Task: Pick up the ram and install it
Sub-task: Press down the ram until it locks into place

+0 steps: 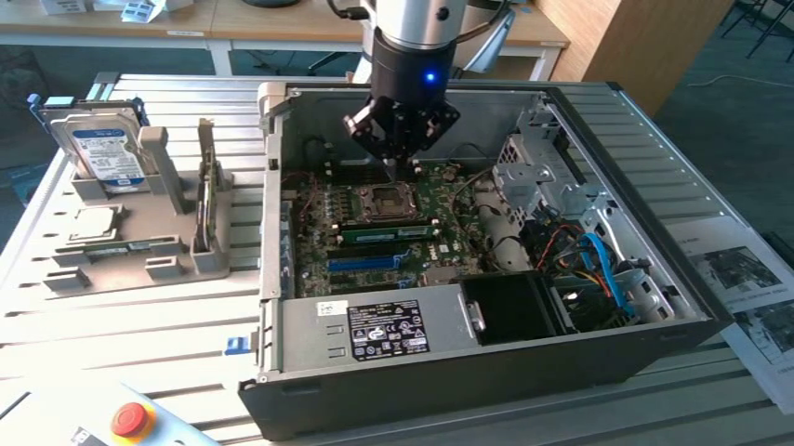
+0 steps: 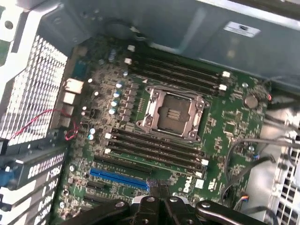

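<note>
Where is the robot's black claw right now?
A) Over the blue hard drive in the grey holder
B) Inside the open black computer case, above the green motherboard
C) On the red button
B: in the exterior view the black claw hangs inside the open black computer case, above the green motherboard.

Open computer case (image 1: 496,372) on a slatted worktop (image 1: 149,325), its motherboard (image 2: 225,126) exposed: empty CPU socket (image 2: 171,112) at centre, blue slot (image 2: 119,178) at 7 o'clock of it. Grey holder (image 1: 137,251) at 9 o'clock carries a hard drive (image 1: 106,153). Red button (image 1: 130,419) at 7 o'clock.
</note>
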Robot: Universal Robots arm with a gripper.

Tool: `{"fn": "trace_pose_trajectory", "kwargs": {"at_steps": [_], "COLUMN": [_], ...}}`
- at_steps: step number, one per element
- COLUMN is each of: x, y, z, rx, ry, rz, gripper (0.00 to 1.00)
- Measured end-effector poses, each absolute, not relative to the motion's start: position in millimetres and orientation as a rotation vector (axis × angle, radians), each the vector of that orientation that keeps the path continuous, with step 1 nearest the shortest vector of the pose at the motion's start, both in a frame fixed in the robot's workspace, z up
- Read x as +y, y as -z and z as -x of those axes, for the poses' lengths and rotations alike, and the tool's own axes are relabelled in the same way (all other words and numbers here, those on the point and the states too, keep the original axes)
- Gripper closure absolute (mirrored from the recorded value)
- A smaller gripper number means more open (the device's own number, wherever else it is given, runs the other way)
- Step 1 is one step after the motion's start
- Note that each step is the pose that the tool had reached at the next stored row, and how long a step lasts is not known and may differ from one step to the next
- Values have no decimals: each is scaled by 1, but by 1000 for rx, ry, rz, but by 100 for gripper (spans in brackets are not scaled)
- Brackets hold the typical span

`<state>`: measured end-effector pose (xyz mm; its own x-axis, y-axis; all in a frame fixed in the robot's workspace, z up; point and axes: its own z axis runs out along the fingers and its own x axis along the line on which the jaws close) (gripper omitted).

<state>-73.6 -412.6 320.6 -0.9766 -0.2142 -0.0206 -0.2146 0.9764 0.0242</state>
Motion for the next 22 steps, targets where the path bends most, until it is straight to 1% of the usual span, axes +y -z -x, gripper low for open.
{"fn": "trace_pose_trajectory", "kwargs": {"at_steps": [16,22], "x": [-412,-412], "y": [-320,-320], "z": [74,74], "rx": [3110,3109], "ry": [-35,-35], "rz": [-82,-97], "gripper": [90,90]}}
